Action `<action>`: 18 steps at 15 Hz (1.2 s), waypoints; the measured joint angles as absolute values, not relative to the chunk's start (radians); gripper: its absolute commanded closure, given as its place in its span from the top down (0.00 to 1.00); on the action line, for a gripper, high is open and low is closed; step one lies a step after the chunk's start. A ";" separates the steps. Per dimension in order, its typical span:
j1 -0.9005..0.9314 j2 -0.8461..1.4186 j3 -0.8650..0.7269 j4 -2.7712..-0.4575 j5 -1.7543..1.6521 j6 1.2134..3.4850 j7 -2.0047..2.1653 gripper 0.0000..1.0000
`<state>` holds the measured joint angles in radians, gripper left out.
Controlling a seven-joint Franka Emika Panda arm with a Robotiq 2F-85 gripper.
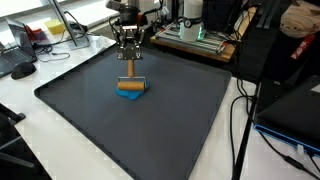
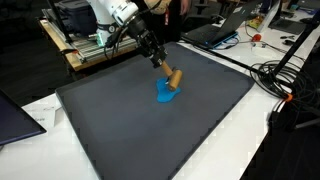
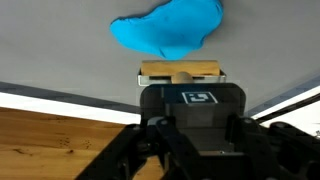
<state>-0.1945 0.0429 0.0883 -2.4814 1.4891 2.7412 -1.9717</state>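
Hand (image 1: 127, 53) grips wooden tool (image 1: 128, 72), held above blue putty (image 1: 130, 95).

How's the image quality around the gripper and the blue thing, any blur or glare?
Wrist view: the gripper fills the lower frame, soft and dark, while the blue lump is brightly lit; a white strip glares past the dark mat. Both exterior views: even light, the mat matte, no harsh shadow by the wooden tool.
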 measured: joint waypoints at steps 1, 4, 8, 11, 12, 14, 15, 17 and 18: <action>-0.195 0.043 0.088 -2.481 1.489 2.741 -1.972 0.23; -0.195 0.048 0.088 -2.483 1.488 2.741 -1.972 0.23; -0.196 0.063 0.086 -2.480 1.505 2.732 -2.003 0.23; -0.200 0.064 0.074 -2.477 1.540 2.684 -2.061 0.23; -0.205 0.065 0.068 -2.475 1.555 2.658 -2.083 0.23; -0.217 0.075 0.053 -2.466 1.580 2.611 -2.123 0.23; -0.224 0.086 0.046 -2.457 1.597 2.590 -2.147 0.23; -0.241 0.117 0.029 -2.435 1.624 2.543 -2.193 0.23; -0.240 0.135 0.011 -2.423 1.634 2.516 -2.213 0.23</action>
<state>-0.2398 0.1348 0.0107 -2.4233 1.6336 2.5160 -2.2129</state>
